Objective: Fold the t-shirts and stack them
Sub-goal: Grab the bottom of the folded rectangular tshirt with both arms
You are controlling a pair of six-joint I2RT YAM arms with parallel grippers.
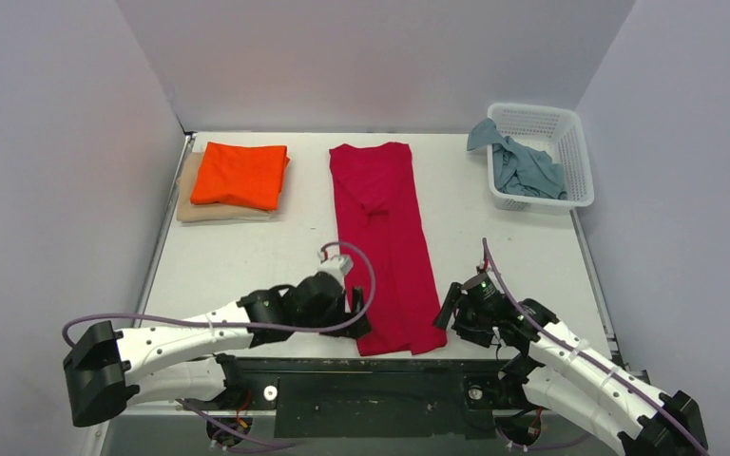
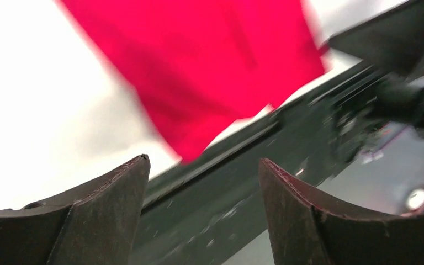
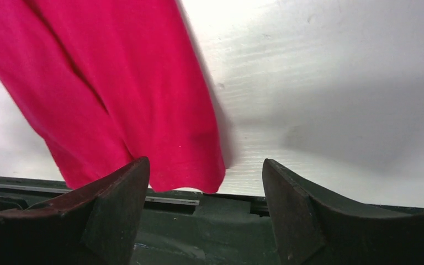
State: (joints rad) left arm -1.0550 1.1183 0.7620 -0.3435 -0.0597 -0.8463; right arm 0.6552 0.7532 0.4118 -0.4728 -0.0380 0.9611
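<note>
A crimson red t-shirt [image 1: 385,242] lies folded into a long narrow strip down the middle of the table, its hem at the near edge. My left gripper [image 1: 359,318] sits just left of the hem's near corner, open and empty [image 2: 204,165], with the red cloth [image 2: 199,61] beyond its tips. My right gripper [image 1: 447,313] sits just right of the hem's other corner, open and empty [image 3: 206,165]; the red hem [image 3: 160,160] hangs close to its left finger. A folded orange t-shirt [image 1: 240,176] rests on a folded beige one [image 1: 200,207] at the back left. The grey-blue t-shirt [image 1: 528,169] lies crumpled in the basket.
A white lattice basket [image 1: 575,142] stands at the back right corner. Grey walls close in the table on three sides. A dark mounting rail [image 1: 380,380] runs along the near edge between the arm bases.
</note>
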